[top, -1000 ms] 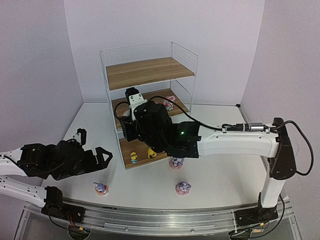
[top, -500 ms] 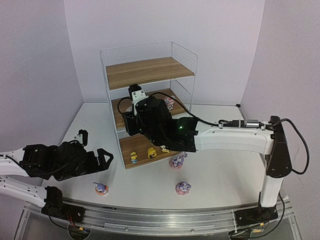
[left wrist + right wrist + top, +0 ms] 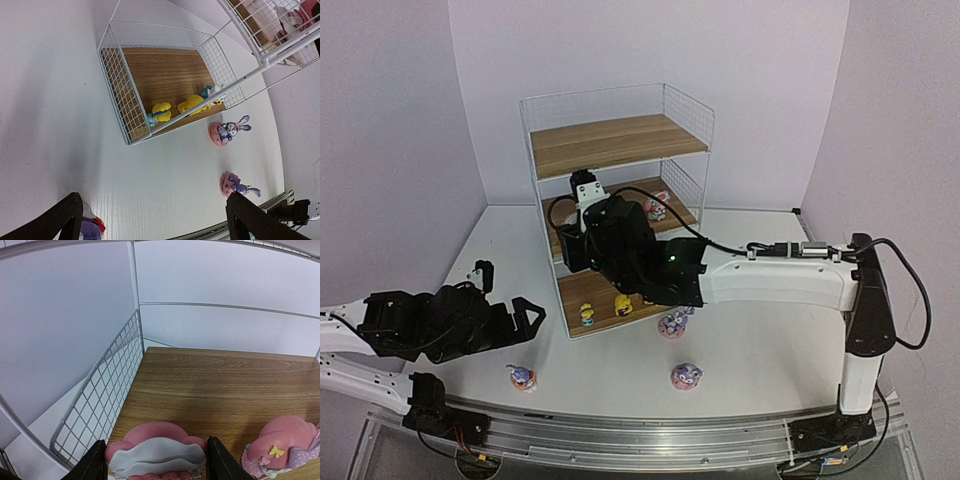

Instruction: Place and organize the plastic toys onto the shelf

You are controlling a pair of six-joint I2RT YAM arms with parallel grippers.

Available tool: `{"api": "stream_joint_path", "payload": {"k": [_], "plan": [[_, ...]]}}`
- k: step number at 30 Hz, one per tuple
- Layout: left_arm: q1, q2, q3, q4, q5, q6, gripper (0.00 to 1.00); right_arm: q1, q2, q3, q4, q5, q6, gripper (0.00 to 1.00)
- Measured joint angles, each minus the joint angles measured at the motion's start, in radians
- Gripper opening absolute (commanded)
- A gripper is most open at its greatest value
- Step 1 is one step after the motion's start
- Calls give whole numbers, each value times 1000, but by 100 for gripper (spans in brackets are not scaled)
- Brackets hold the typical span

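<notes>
My right gripper (image 3: 156,460) is shut on a pink-and-white hatted figure (image 3: 156,451) just above the left part of the shelf's middle board (image 3: 210,385). A second hatted figure (image 3: 282,446) stands on that board to its right. In the top view my right arm (image 3: 640,255) reaches into the shelf (image 3: 620,145) and hides its own fingers. Three yellow toys (image 3: 161,113) stand on the bottom board. Three purple bunnies lie on the table (image 3: 672,323) (image 3: 686,376) (image 3: 523,377). My left gripper (image 3: 155,222) hangs open over the table, with one bunny (image 3: 90,231) beside its left finger.
The shelf's top board (image 3: 615,143) carries nothing. A white wire-grid side closes the tier on the left; the back has only a rail. The table's front rail (image 3: 650,440) runs below the bunnies. Lilac walls stand behind and to both sides.
The right arm has shifted only slightly in the middle tier with the hatted figure, uncovering a little more of the bunny and yellow toy at the shelf's front. The left arm has stayed still.
</notes>
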Motion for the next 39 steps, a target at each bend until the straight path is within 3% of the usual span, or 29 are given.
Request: {"api": "stream_joint_path", "payload": {"k": [23, 39], "plan": [[0, -13, -11, 8, 0, 0, 100, -5, 31, -63, 183, 10, -56, 44], [0, -35, -12, 7, 0, 0, 100, -5, 43, -63, 211, 26, -60, 72]]}}
